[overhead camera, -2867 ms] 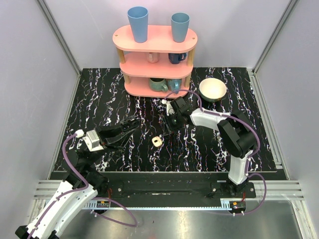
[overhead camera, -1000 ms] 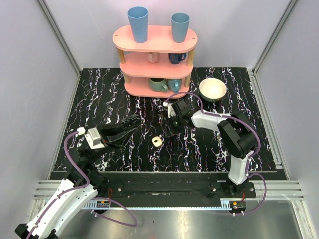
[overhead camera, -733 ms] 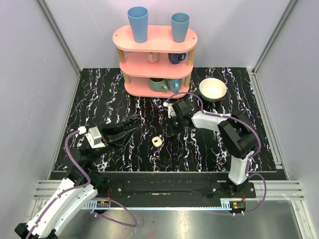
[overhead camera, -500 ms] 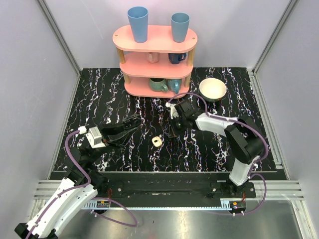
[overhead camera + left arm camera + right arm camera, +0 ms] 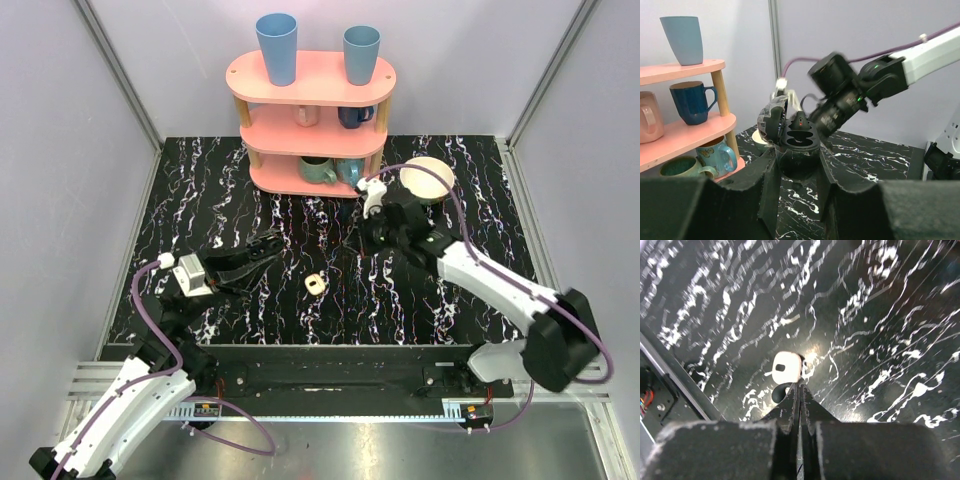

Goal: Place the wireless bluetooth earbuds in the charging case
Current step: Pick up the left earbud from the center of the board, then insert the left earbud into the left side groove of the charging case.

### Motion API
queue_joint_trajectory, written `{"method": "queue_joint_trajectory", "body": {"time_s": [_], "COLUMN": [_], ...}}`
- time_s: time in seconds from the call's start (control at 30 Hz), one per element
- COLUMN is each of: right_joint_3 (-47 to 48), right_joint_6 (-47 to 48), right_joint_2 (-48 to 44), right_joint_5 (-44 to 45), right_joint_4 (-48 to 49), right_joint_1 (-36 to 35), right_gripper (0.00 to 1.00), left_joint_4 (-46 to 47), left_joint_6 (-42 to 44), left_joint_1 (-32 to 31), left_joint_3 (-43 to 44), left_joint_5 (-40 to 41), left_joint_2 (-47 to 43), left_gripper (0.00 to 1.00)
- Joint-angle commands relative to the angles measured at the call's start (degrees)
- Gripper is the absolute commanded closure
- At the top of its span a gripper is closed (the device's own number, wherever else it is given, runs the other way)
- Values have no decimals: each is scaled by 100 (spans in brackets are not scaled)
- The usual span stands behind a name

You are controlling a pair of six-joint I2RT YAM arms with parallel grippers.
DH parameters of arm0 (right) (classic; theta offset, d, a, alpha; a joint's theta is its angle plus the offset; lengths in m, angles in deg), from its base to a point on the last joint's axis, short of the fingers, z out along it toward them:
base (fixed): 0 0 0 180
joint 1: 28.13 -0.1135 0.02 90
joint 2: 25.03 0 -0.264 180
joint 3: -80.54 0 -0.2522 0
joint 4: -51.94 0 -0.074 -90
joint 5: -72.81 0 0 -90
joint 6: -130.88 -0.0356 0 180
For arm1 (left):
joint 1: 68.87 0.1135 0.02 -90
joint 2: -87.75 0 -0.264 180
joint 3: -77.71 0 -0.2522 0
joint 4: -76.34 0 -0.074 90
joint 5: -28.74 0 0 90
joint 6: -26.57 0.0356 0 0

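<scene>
Top external: spots the cream earbud lying on the tabletop [image 5: 200, 200], toward the near edge, apart from both arms. Finds left fingers [image 5: 765, 190] clamped on a dark open shell [image 5: 797, 145], right fingers [image 5: 787, 410] pressed flat together.

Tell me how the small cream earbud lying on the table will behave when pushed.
The small cream earbud looks tiny and lies flat, so it is probably light and would slide rather than tip. Its rounded corners and smooth-looking shell suggest it may twist or skid away on the glossy table.
</scene>
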Motion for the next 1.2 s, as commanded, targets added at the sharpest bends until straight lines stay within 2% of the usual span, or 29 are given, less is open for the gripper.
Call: {"method": "queue_joint_trajectory", "body": {"time_s": [0.0, 0.23, 0.47, 0.87, 1.17], "right_joint_3": [221, 678, 1057, 1303, 1312], "right_joint_6": [111, 515, 920, 999, 964], "right_joint_2": [-1099, -1795, -2050, -1893, -1541], "right_joint_5": [279, 481, 1043, 1114, 1228], "right_joint_4": [463, 498, 708, 1131, 1816], "right_joint_1": [-14, -277, -954, -1630, -2088], "right_gripper": [100, 100, 100, 100, 100], "left_joint_4": [202, 264, 176, 553, 1081], "left_joint_6": [-59, -217, -393, -938, -1306], "left_joint_1": [-14, -14, -14, -14, -14], "left_joint_3": [158, 255, 422, 448, 343], "left_joint_5": [-53, 8, -35, -62, -36], "left_joint_2": [140, 491, 931, 1397, 1661], "left_gripper": [100, 100, 100, 100, 100]}}
